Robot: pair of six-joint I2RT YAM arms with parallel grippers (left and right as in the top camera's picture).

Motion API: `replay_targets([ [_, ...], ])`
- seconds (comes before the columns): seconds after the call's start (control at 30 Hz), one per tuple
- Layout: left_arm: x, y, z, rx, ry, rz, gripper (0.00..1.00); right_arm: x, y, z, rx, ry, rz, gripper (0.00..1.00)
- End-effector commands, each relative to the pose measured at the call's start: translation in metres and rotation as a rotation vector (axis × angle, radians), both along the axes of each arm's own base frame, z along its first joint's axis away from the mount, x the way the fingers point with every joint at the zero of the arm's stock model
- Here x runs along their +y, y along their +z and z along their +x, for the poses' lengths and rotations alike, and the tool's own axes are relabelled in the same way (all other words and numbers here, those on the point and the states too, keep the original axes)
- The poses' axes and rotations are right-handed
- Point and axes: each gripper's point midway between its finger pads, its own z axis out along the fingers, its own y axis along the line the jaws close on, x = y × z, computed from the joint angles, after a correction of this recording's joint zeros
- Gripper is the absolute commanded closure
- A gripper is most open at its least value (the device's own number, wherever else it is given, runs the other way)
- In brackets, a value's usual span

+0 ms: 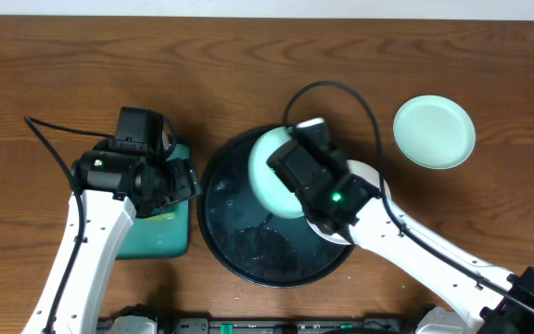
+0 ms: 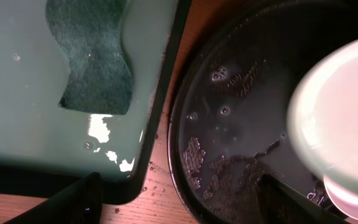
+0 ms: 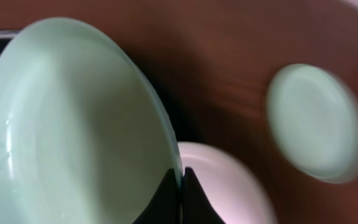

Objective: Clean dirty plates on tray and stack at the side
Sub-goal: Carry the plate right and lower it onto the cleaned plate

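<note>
Two green plates show from above. We see the right hand [image 1: 284, 172] pinching one green plate [image 1: 262, 181], tipped up over the black tray [image 1: 239, 255]. The second green plate [image 1: 435, 132] lies flat on the table [image 1: 44, 56], well apart from the black tray, off to the right. The left hand [image 1: 170, 181] hangs over a small green tray [image 1: 160, 239] just beside the black tray.

From the left wrist, we see the left hand's fingers [image 2: 79, 199] spread wide with nothing between them. A dark sponge [image 2: 95, 59] lies in the wet green tray. The black tray is wet too, and the green plate fills its right side.

From the right wrist, we see two dark fingers [image 3: 166, 199] closed on the rim of the green plate. A white plate [image 3: 225, 186] lies behind it. The second green plate looks blurry, farther off.
</note>
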Motion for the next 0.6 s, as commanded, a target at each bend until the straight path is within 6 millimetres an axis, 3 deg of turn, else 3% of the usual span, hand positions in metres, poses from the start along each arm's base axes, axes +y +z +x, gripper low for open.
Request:
replay_targets([
  [0.0,0.000,-0.002,0.000,0.005,-0.004,0.003,0.21,-0.036,0.016,0.016,-0.117,-0.191,-0.014,0.99],
  [0.07,0.000,-0.002,0.001,-0.002,-0.004,0.002,0.20,-0.025,0.002,0.017,-0.028,-0.158,0.103,0.99],
  [0.17,0.000,-0.002,0.002,-0.005,-0.003,0.002,0.21,0.009,-0.011,0.021,0.107,-0.063,0.359,0.99],
  [0.3,0.000,-0.002,0.001,-0.002,-0.004,0.002,0.21,0.048,0.006,0.036,0.169,0.051,0.702,0.99],
  [0.4,0.000,-0.002,0.001,-0.002,-0.004,0.002,0.21,0.038,0.019,0.056,0.135,-0.017,0.842,0.99],
  [0.57,0.000,-0.002,0.000,0.005,-0.004,0.003,0.21,-0.031,0.024,0.092,0.048,-0.239,0.932,0.99],
])
